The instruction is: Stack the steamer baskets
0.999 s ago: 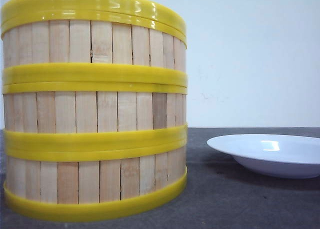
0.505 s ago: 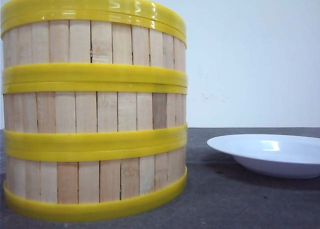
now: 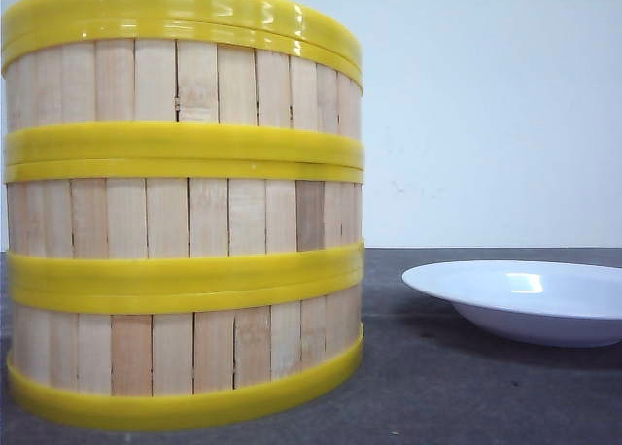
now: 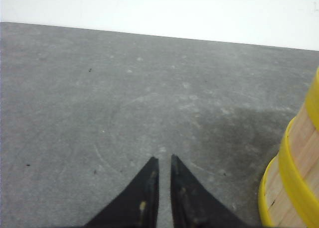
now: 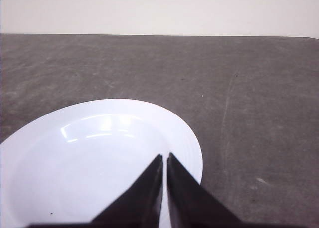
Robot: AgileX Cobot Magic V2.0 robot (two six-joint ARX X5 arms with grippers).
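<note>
Stack: three round, low steamer baskets (image 3: 185, 212) with walls of vertical pale wood slats and thick yellow rims stand one on another in a single upright column. In the front view the column fills the left half of the frame, nearest the camera, from the bottom edge almost to the top edge.
Stack alignment: the yellow rims meet at each joint; the top band appears doubled, with a slight offset at its right end.
Stack base: the lowest yellow rim rests on the dark grey surface (image 3: 466, 387).
Plate: a shallow white round plate (image 3: 525, 299) sits on the surface at the lower right of the front frame, farther back than the stack and apart from it.
Left pincer: the black left pincer (image 4: 162, 161) appears at the bottom centre of the left wrist frame. Its two fingers are pressed nearly together with only a thin slit between them, and they grip nothing. It is over bare grey surface. The stack's lower rims show at the lower right edge of that frame, apart from the fingers.
Right pincer: the black right pincer (image 5: 165, 157) appears at the bottom centre of the right wrist frame. Its fingers are pressed together and empty, positioned in front of the white plate's bowl near its right rim. Contact with the plate cannot be determined.
Background: a plain white wall (image 3: 486, 105) lies behind the far edge of the surface.
</note>
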